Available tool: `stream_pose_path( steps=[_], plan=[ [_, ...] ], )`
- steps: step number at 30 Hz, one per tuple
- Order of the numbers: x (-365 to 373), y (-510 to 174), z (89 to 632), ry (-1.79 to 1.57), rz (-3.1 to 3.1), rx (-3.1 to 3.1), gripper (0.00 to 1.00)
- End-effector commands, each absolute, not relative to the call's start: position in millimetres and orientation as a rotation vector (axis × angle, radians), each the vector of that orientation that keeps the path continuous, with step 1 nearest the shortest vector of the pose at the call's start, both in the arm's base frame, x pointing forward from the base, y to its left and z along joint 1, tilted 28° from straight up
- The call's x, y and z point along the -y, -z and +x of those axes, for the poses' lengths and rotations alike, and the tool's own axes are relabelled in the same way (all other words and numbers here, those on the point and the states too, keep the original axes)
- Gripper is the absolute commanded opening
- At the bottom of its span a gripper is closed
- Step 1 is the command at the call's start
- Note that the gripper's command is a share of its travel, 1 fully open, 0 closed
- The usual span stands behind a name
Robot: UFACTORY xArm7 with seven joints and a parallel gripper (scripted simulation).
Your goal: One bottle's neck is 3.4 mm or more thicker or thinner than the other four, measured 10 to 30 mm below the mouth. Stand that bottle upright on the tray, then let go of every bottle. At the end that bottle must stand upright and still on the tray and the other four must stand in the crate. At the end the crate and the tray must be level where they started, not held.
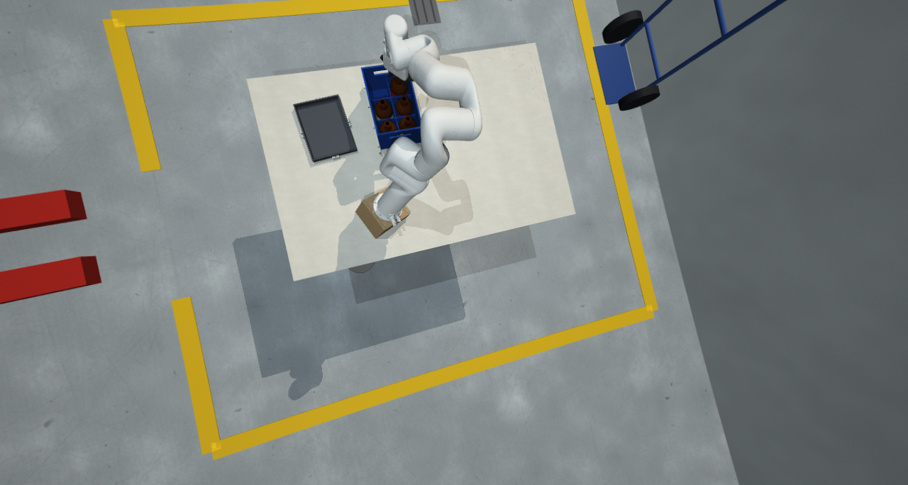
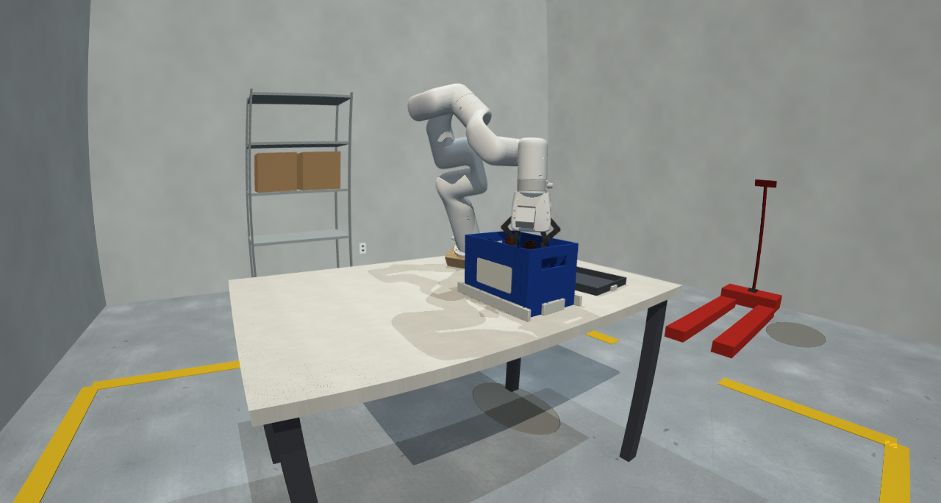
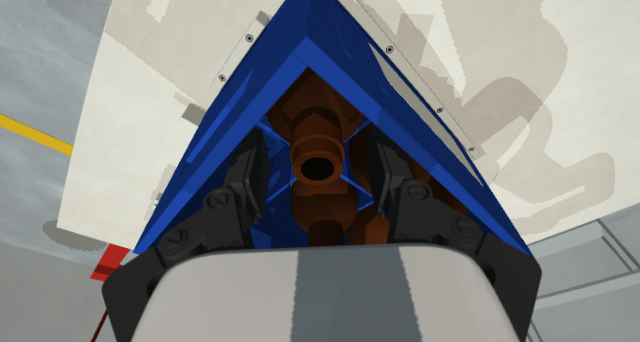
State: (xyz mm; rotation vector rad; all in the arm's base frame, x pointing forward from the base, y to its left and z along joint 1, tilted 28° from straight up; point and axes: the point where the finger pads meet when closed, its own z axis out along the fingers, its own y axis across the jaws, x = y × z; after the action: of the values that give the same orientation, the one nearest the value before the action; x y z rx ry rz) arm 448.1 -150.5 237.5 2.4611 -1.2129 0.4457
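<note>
Hand low at centre of wrist view, over corner cell of blue crate; fingers apart, gaps either side of neck, gripping nothing; brown bottle upright in that cell, long axis vertical, mouth facing up toward camera; dark tray left of crate on table in top view

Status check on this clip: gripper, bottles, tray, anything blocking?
Gripper open, fingers astride a brown bottle neck in the blue crate, not touching. Five bottles in crate. Tray holds no bottle. Nothing blocking.
</note>
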Motion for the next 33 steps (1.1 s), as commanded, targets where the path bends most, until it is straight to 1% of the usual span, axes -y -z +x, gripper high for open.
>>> stream_pose_path(
  steps=[1, 25, 33],
  plan=[
    [148, -243, 449, -0.451, 2.462, 1.211, 0.65],
    [119, -301, 441, -0.451, 2.462, 1.211, 0.65],
    [114, -309, 439, -0.451, 2.462, 1.211, 0.65]
  ],
)
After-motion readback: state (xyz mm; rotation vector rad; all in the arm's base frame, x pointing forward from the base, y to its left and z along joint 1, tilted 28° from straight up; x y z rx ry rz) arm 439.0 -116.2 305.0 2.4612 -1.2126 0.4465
